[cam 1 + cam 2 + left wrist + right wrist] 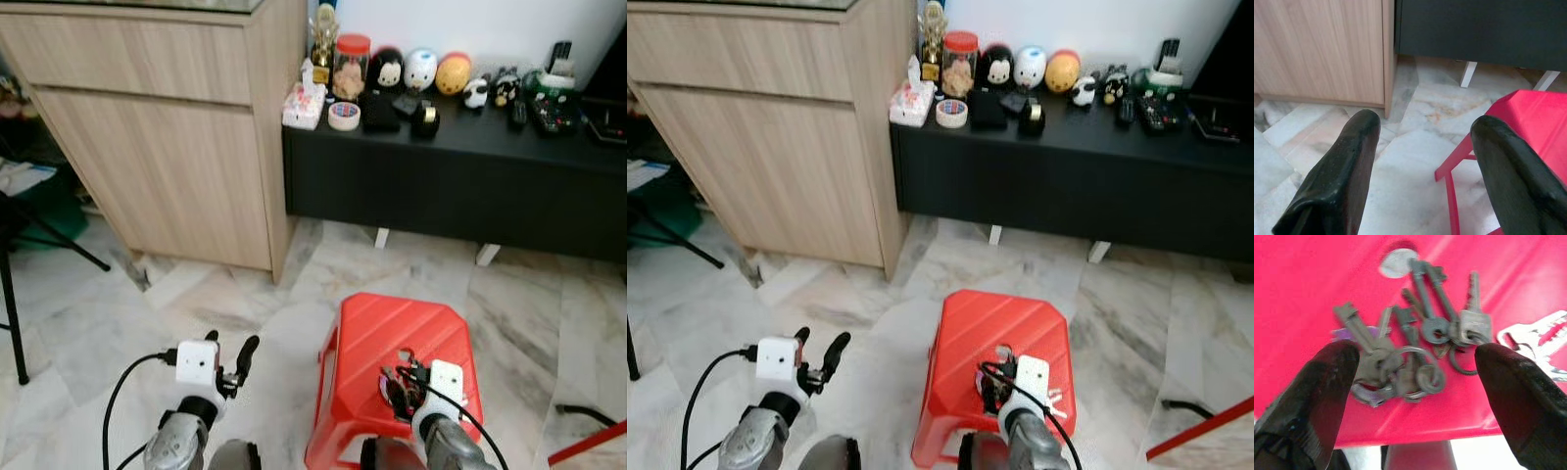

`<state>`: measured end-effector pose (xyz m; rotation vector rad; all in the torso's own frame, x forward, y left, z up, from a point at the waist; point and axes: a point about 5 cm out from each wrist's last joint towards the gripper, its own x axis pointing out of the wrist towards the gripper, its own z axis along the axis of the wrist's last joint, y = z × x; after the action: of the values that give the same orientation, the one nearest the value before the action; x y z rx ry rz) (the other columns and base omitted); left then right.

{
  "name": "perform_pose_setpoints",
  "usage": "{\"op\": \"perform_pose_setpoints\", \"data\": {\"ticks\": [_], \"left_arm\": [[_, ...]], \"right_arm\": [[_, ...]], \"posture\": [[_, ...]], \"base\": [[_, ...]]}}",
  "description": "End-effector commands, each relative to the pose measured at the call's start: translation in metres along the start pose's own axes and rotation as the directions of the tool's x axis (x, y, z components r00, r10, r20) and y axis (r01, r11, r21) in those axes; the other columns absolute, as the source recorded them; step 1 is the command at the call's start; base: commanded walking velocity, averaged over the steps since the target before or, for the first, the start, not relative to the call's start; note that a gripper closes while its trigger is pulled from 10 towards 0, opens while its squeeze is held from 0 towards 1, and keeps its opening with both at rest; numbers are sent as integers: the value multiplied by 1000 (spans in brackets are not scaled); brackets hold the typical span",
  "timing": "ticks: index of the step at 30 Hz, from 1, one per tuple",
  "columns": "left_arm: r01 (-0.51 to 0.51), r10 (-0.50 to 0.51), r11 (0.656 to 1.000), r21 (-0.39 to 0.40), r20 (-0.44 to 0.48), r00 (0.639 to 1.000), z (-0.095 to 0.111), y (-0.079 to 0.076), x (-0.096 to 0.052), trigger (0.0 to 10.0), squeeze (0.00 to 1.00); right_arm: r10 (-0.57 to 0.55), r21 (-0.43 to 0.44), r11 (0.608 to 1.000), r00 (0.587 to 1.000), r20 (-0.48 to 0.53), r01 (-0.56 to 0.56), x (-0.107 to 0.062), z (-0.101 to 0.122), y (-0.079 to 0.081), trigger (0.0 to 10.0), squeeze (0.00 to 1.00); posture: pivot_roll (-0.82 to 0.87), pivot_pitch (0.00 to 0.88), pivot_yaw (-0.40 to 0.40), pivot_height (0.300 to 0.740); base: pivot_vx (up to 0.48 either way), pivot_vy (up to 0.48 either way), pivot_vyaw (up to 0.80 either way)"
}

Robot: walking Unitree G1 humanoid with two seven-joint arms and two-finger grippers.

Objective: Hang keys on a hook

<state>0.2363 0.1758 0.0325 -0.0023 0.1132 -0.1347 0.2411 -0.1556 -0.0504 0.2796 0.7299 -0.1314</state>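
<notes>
Several keys (1415,352) on linked rings are lying near the front edge of the red stool (392,343), light, loose and likely slippery. Right gripper (1415,396) is hovering with fingers apart around the bunch; pinching the rings looks safest. Left gripper (1422,166) is idling, fingers apart.

On the red stool (404,345), the keys (1415,352) are mostly covered in the head views by the right hand (404,377) and its wrist camera; how many keys the bunch holds cannot be told, since they overlap and blur in the wrist view. The stool's near edge is partly hidden by the right arm. Beyond the stool, the small things on the black bench (460,186) include a tissue box, a jar and rolls of tape. Left of the stool, the wooden cabinet (157,127) runs past the top edge.
</notes>
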Motion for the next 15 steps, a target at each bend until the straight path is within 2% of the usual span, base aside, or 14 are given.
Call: {"op": "perform_pose_setpoints", "data": {"ticks": [1, 9, 15], "left_arm": [[0, 0, 1000, 0, -13, 1000, -1, 0, -3, 10000, 0], [7, -7, 1000, 2, -25, 1000, 1, -4, -11, 10000, 0], [3, -3, 1000, 5, -30, 1000, 3, -4, -12, 10000, 0]], "right_arm": [[-16, 19, 1000, 1000, -14, 16, -1, -5, -3, 10000, 0], [29, 10, 1000, 998, -53, -28, -2, -14, 4, 10000, 0], [45, 6, 999, 998, -42, -45, -1, -11, 7, 10000, 0]], "posture": [[15, 155, -59, 648], [30, 182, -53, 648], [34, 186, -53, 648]], "base": [[0, 0, 0], [0, 0, 0], [0, 0, 0]]}}
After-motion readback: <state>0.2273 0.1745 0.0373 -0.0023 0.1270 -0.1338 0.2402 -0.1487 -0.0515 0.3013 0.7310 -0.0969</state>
